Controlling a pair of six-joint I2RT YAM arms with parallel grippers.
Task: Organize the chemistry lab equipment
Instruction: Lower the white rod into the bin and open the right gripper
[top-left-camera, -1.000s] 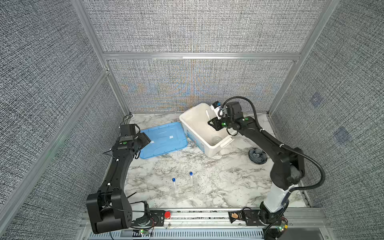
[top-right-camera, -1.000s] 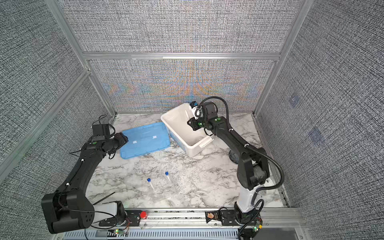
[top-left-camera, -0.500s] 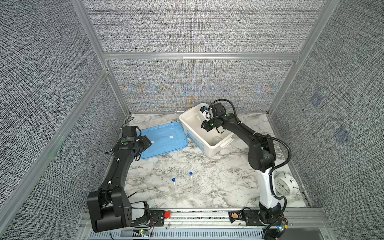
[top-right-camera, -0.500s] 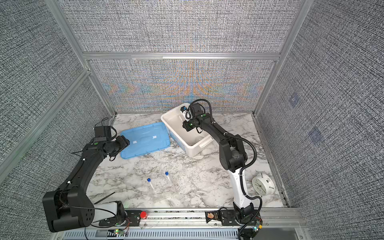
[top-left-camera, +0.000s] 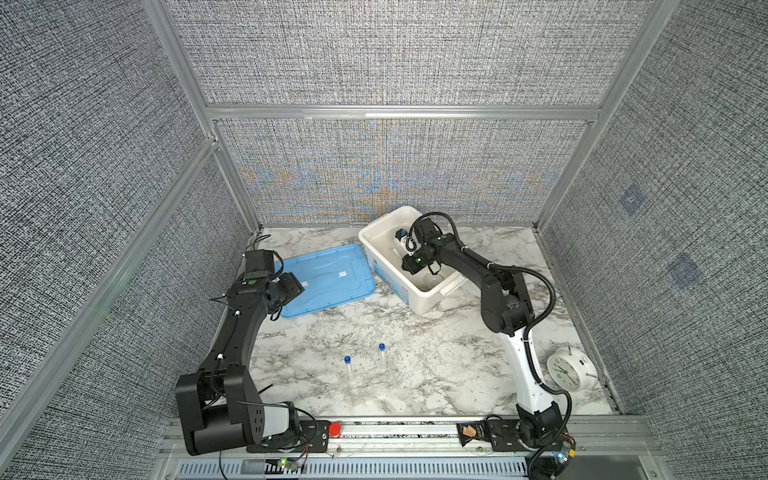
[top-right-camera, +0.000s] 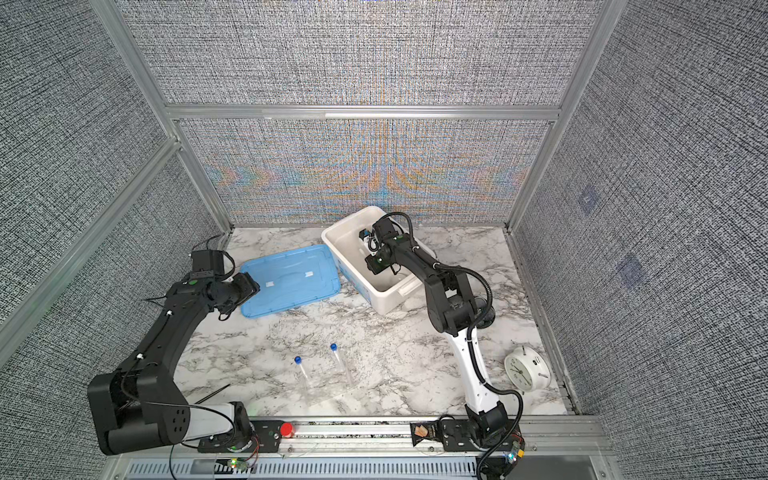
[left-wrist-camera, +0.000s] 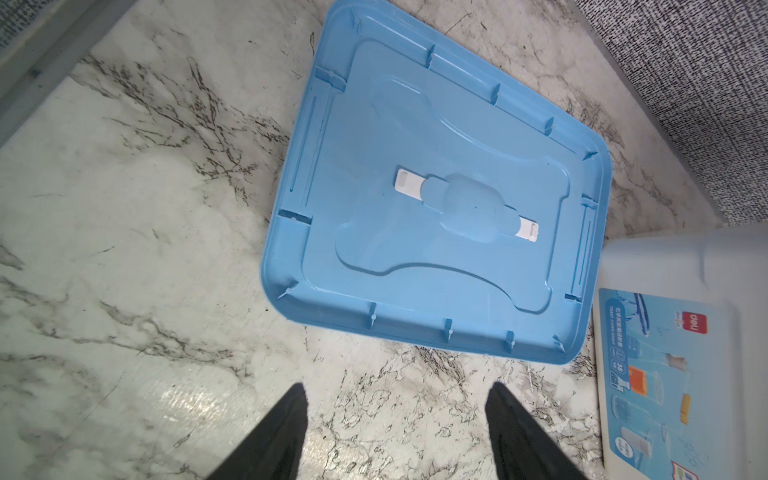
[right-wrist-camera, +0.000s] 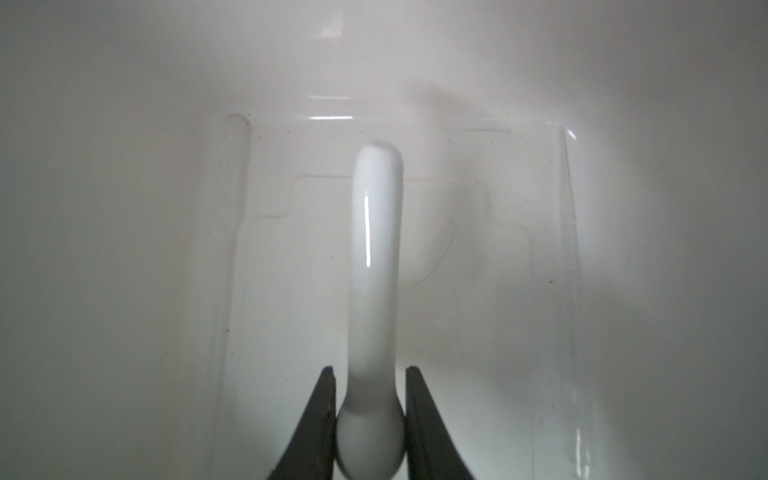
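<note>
Right gripper (right-wrist-camera: 370, 372): jaws clamped on the thick end of the white pestle (right-wrist-camera: 376, 249), whose slim end points out ahead of them. The grip sits inside the white bin (top-left-camera: 419, 301), close over its floor. Against the frame of a second ago, this gripper has gone from the bin's far rim down into its interior. The right arm's elbow has folded back, uncovering the white alarm clock (top-left-camera: 571, 368) at the front right of the table (top-left-camera: 436, 353) (the arm hid it then). Left gripper (left-wrist-camera: 397, 386): jaws spread apart, holding nothing, above bare marble just beside the blue lid (left-wrist-camera: 436, 208). The lid lies flat, ribbed face up, next to the bin. This gripper has shifted only slightly toward the lid. The left tube (top-left-camera: 350, 376) and the right tube (top-left-camera: 385, 363), both clear and blue-capped, lie side by side but apart on the table near the front centre, unmoved since that frame
</note>
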